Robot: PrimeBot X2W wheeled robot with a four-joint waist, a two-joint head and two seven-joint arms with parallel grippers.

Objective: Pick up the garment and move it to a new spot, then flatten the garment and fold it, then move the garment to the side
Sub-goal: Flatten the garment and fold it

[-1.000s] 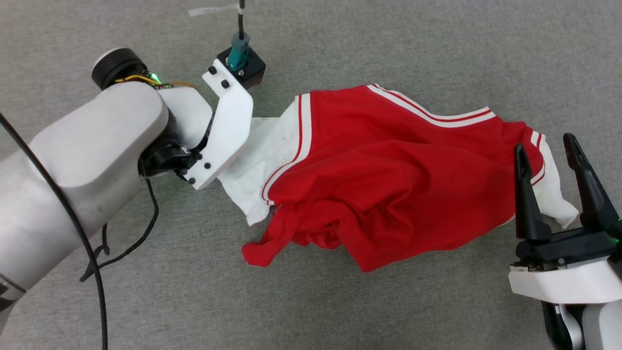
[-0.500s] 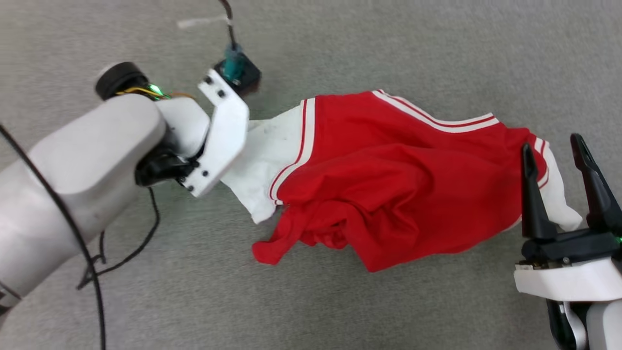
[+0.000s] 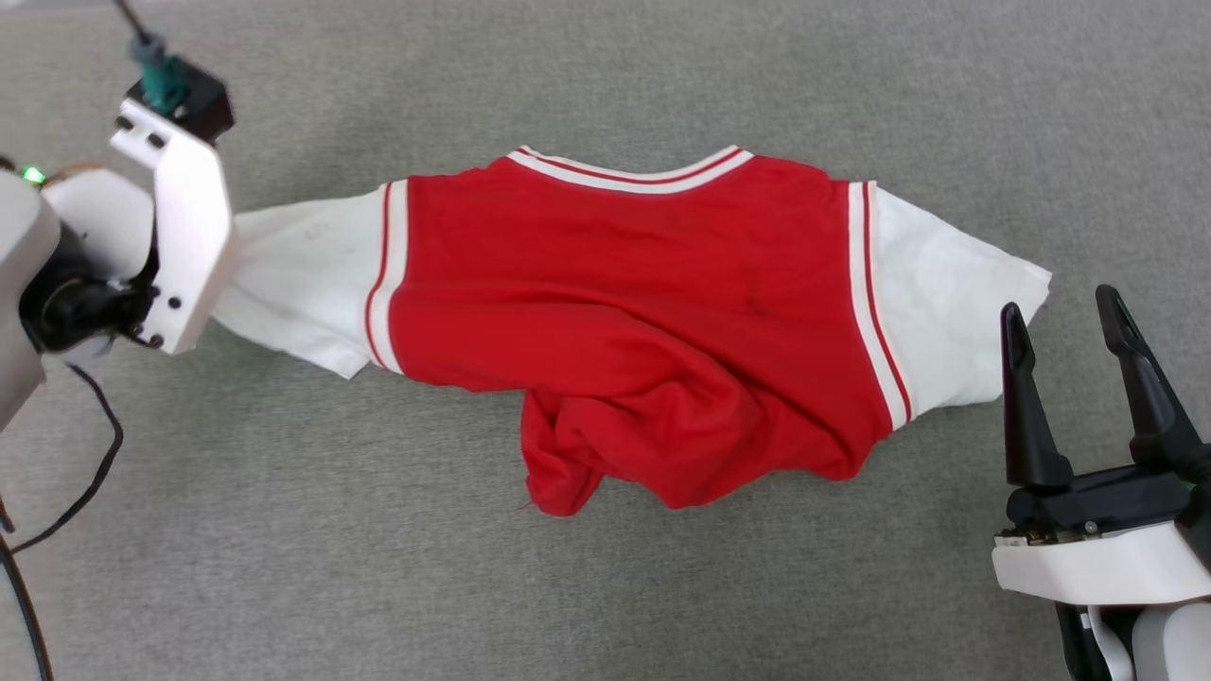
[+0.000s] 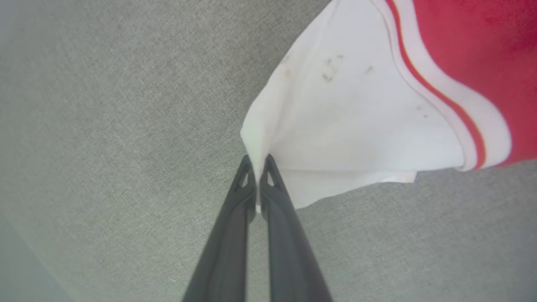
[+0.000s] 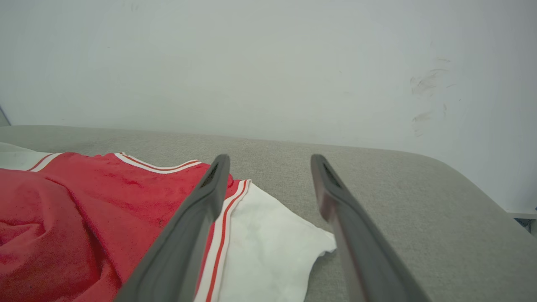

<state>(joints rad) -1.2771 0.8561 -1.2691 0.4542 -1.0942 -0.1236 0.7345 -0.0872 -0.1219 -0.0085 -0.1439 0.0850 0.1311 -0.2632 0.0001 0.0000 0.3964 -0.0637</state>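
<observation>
The grey padded surface [image 3: 605, 596] carries the garment [image 3: 624, 303]. A second ago it lay bunched and slanted; now it is drawn out sideways, striped neckline at the far edge, near hem crumpled. Its left white sleeve [image 3: 293, 284] has been pulled taut by the left gripper [image 4: 256, 161], whose fingers are pressed together on the sleeve's corner, further out to the left than before. The right gripper [image 3: 1060, 300] stands spread, unmoved, just beside the right sleeve [image 3: 946, 293], holding nothing.
</observation>
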